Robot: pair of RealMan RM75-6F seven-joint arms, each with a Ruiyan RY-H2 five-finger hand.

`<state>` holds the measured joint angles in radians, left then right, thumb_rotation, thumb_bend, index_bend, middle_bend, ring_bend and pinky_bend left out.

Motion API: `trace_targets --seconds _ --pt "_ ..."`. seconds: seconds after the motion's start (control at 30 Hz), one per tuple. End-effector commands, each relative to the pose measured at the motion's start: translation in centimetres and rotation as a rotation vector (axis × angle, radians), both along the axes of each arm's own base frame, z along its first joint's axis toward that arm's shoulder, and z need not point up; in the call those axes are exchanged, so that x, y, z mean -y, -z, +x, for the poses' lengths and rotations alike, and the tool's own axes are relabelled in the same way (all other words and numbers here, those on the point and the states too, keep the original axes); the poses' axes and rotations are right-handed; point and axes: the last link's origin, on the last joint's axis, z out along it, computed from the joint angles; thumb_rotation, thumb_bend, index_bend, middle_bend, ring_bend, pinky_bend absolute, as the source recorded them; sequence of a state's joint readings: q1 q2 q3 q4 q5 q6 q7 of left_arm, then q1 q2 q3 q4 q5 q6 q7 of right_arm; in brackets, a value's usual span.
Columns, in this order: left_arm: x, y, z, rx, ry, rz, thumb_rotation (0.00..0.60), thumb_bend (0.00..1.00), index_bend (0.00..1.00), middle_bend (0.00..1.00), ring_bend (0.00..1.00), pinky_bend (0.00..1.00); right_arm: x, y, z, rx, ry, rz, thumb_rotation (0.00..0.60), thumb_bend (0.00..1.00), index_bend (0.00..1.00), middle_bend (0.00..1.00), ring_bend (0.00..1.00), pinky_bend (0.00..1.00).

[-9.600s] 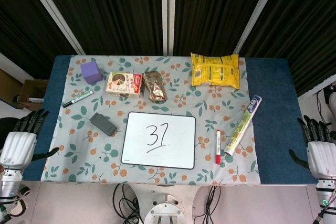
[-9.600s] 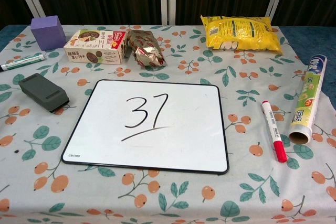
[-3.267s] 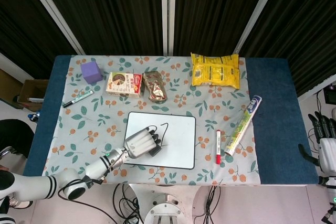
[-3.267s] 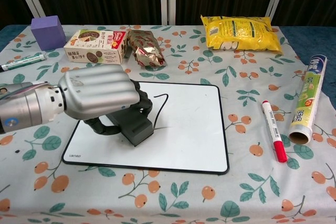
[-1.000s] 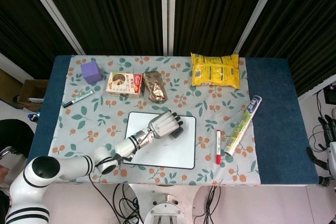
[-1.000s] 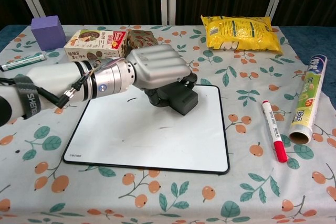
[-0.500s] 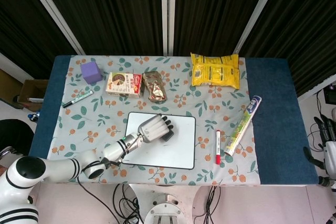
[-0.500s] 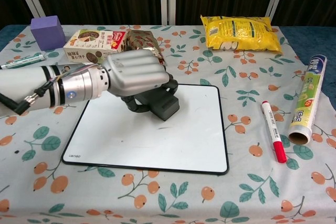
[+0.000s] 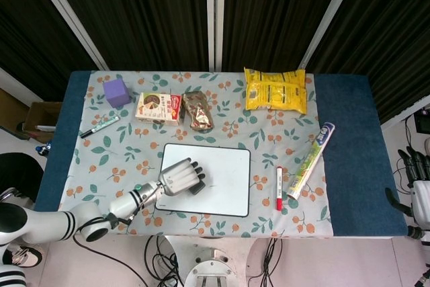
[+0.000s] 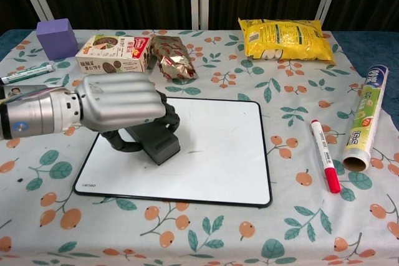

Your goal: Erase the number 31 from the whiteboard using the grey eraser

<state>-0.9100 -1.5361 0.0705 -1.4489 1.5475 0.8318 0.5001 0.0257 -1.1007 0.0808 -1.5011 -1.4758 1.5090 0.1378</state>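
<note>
My left hand [image 10: 118, 107] [image 9: 180, 177] grips the grey eraser [image 10: 159, 144] [image 9: 197, 185] and presses it onto the left half of the whiteboard [image 10: 218, 154] [image 9: 225, 176]. The board is almost wiped; only a faint short stroke shows near its middle in the chest view. My right hand [image 9: 418, 189] hangs off the table's right edge in the head view, its fingers apart and holding nothing.
A red marker [image 10: 325, 154] and a film roll [image 10: 365, 116] lie right of the board. Behind it sit a snack box [image 10: 113, 54], a foil packet [image 10: 173, 51], a yellow bag [image 10: 287, 38] and a purple cube [image 10: 56, 37]. A green marker [image 10: 26, 73] lies at the left.
My left hand has swept the eraser from the board's upper middle down and to the left. The digits seen earlier are gone.
</note>
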Motion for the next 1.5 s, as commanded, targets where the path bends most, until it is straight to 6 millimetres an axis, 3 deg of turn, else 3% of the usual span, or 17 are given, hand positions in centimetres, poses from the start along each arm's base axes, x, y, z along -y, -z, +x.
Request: trace_targets --seconds 0.03,0.33,0.8,1.2,1.5 --pt "0.8 -0.4 0.3 0.017 0.008 -0.012 0.6 0.42 0.67 0.58 0.48 0.58 0.0 0.0 -0.1 0.001 0.002 -0.002 0.6 0.24 0.0 0.0 0.0 0.0" --pt "2.2 1.0 4.8 0.108 0.068 -0.065 0.6 0.42 0.67 0.58 0.48 0.58 0.0 -0.2 -0.1 0.008 -0.005 -0.008 0.6 0.24 0.0 0.0 0.0 0.0" --pt "0.6 3.9 7.8 0.101 0.09 -0.035 0.6 0.42 0.67 0.58 0.48 0.58 -0.1 -0.3 -0.5 0.014 0.0 -0.01 0.6 0.24 0.0 0.0 0.0 0.0" --pt "0.6 5.4 7.9 0.085 0.079 -0.042 0.6 0.42 0.68 0.59 0.49 0.58 -0.1 -0.4 -0.5 0.048 -0.012 -0.02 0.6 0.24 0.0 0.0 0.0 0.0" --pt "0.5 5.0 6.3 0.051 0.069 -0.033 0.6 0.43 0.68 0.59 0.49 0.58 -0.2 -0.5 -0.6 0.039 -0.008 -0.022 0.6 0.24 0.0 0.0 0.0 0.0"
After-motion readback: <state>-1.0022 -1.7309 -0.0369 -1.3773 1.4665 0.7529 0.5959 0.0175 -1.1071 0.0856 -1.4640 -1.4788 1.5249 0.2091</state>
